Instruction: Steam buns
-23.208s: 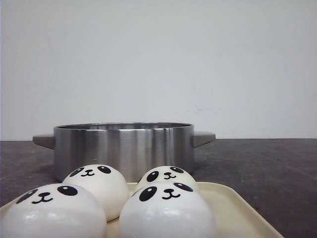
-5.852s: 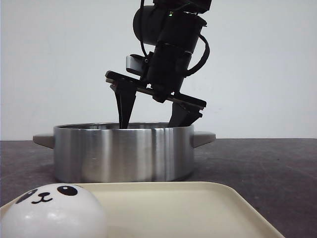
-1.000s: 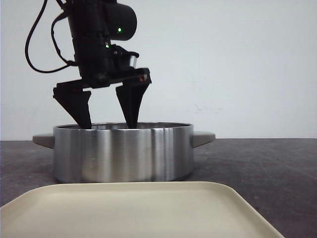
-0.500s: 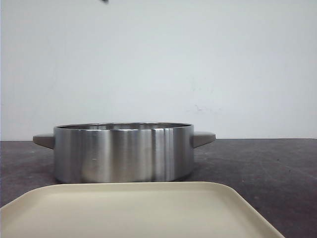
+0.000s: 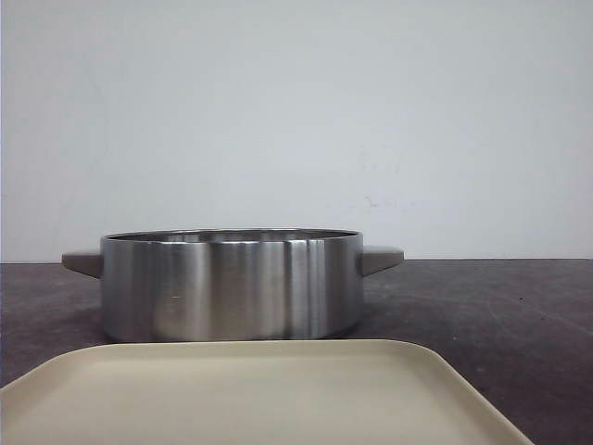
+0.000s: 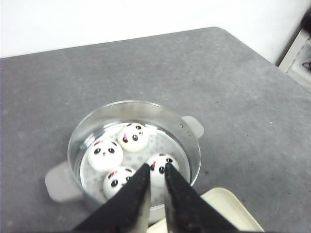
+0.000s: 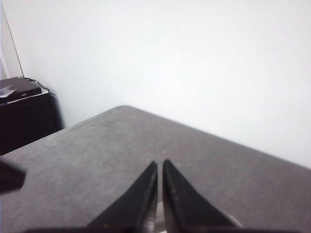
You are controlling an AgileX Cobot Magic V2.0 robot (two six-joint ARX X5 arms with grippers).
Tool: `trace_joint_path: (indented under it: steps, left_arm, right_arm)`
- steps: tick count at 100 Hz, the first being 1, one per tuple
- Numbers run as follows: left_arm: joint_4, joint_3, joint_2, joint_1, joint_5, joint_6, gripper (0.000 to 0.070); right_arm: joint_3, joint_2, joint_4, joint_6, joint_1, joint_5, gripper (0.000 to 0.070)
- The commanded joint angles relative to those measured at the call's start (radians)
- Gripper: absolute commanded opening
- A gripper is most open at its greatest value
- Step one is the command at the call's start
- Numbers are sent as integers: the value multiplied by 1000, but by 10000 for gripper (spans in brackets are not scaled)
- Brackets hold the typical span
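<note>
Left claw: the left gripper [image 6: 156,167], two black tapering fingers with only a narrow slit between the tips, holds nothing and hangs above the pot.
Right claw: the right gripper [image 7: 160,165], the same black wedge shape, nearly closed and empty, sits over bare tabletop near a pale wall.
Buns: the four round, glossy white buns [image 6: 129,158] lie inside the pot on a white perforated insert, clustered close together; from the front the pot wall hides them.
Bun look: smooth domes, each printed with black oval eyes, a small nose and a smile; two or three show a pink mark on top.
Bun facing: domes up, flat side down, faces turned up and outward; being round, they have no long axis.
Pot: a shallow, round brushed stainless-steel pot [image 5: 232,283] with two flat side handles, on the table's far side.
Tray: a cream, matte rectangular tray with rounded corners [image 5: 269,394], just in front of the pot.
Table: a dark grey, speckled tabletop [image 6: 121,68].
</note>
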Motion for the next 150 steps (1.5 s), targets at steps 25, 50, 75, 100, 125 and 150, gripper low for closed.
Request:
trace_joint_path:
  steps: [25, 50, 75, 100, 125, 150]
  left_arm:
    - [-10, -35, -56, -6, -4, -15, 0]
    - [-2, -35, -56, -6, -4, -15, 0]
    - [-2, -35, -56, -6, -4, -15, 0]
    - [-2, -35, -56, -6, -4, -15, 0]
    - [-2, -35, -59, -6, -4, -15, 0]
    - [-2, -35, -60, -6, -4, -15, 0]
  right_arm:
    - [3, 6, 31, -32, 12, 0, 12]
    - [3, 6, 30, -32, 12, 0, 12]
    - [3, 6, 30, -32, 12, 0, 12]
    - [3, -19, -23, -4, -16, 55, 26]
    - [-96, -201, -264, -11, -225, -26, 25]
    - [-448, -543, -129, -37, -558, -166, 25]
